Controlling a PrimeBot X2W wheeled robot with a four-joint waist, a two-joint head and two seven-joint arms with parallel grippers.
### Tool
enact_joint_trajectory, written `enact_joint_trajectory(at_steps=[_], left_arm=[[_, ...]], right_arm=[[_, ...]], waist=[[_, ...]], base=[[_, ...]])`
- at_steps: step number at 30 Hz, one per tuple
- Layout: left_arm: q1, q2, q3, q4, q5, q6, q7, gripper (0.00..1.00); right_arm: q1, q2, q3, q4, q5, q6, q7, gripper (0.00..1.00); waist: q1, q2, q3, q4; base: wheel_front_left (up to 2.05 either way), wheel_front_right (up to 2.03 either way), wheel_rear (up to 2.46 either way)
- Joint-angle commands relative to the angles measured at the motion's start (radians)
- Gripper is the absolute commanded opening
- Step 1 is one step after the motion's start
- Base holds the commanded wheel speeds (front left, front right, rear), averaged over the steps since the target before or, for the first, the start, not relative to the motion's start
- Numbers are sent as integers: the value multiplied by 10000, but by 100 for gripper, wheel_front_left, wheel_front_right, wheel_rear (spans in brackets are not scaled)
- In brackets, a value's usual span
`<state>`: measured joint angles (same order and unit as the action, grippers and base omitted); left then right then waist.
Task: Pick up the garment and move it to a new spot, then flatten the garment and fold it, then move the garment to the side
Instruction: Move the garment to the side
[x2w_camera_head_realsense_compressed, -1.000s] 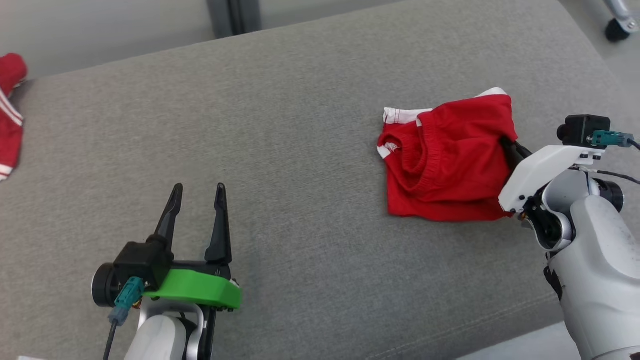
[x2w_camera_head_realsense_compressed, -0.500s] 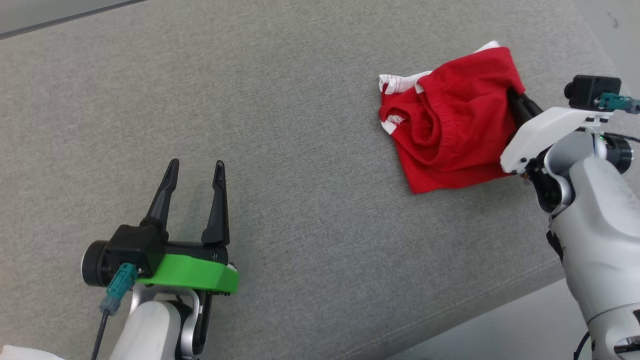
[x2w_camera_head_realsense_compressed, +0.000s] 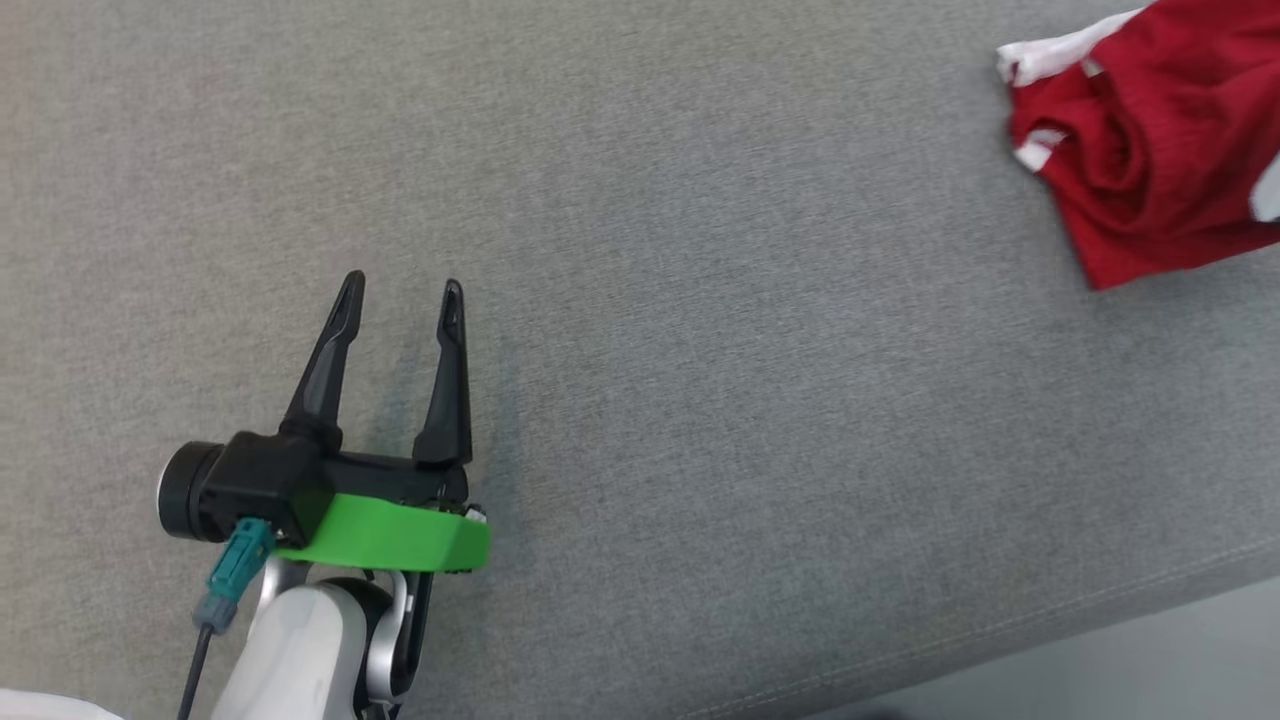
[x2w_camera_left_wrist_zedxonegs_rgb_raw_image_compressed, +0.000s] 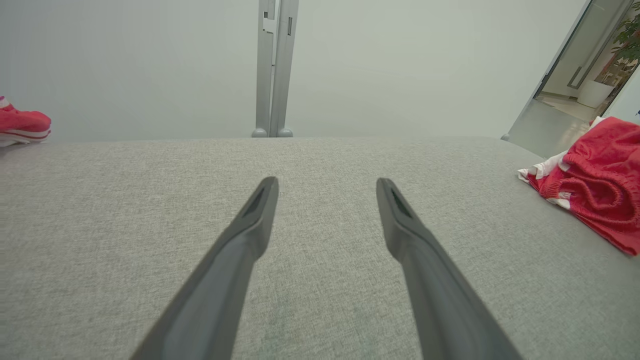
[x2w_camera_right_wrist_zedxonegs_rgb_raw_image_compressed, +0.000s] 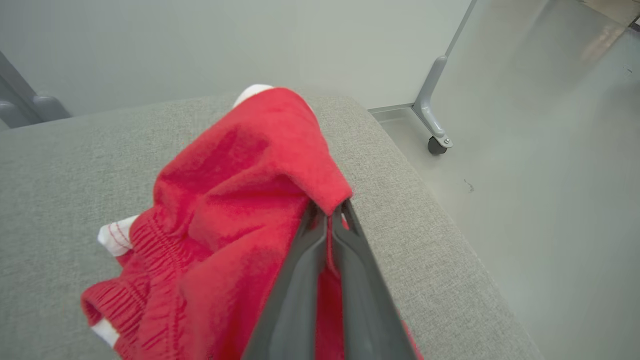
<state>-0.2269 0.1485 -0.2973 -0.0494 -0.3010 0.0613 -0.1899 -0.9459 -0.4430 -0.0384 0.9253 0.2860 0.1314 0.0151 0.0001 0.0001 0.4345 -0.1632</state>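
A grey upholstered seat spreads across the head view, seen from above. At its far right edge lies a pair of red shorts with white trim, gathered into a compact bundle with the elastic waistband rolled toward the middle of the seat. In the right wrist view, the right tool is closed, its two dark fingers pinching a raised fold of the shorts so that corner lifts off the fabric while the rest appears to rest on the seat. The left tool hovers over the front left part of the seat, fingers spread wide and holding nothing. Another red and white item sits at the far left edge. The shorts look loosely doubled over rather than neatly flat, so this is probably the final carry to the side; releasing them remains, though the fold itself looks rough.
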Motion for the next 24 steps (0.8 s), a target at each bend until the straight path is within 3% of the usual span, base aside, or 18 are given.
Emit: enact_joint_trajectory(at_steps=[1, 7, 8, 9, 17, 24], left_arm=[[-143, 60, -55, -114, 67, 51, 26, 100], [-95, 84, -198, -372, 157, 91, 98, 100], [-94, 84, -217, -387, 164, 101, 94, 100], [-88, 84, -243, -400, 172, 106, 92, 100], [3, 34, -382, -213, 96, 115, 40, 100], [69, -79, -102, 317, -183, 190, -296, 100]], right_arm=[[-187, -159, -158, 184, -235, -15, -51, 0], [-541, -614, -630, 743, -1064, -17, -433, 2], [-550, -600, -747, 862, -1219, -17, -522, 28], [-581, -569, -907, 967, -1421, -17, -676, 100], [-708, -44, -1613, 1454, -2499, -15, -1564, 100], [-638, 915, -702, 1231, -2844, -17, -2253, 100]], waist=[[-1, -1, 241, 281], [-1, -1, 370, 491], [-1, -1, 371, 510], [-1, -1, 365, 534], [-1, -1, 37, 668], [-1, -1, -592, 665]], base=[[0, 0, 0], [0, 0, 0], [0, 0, 0], [0, 0, 0], [0, 0, 0], [0, 0, 0]])
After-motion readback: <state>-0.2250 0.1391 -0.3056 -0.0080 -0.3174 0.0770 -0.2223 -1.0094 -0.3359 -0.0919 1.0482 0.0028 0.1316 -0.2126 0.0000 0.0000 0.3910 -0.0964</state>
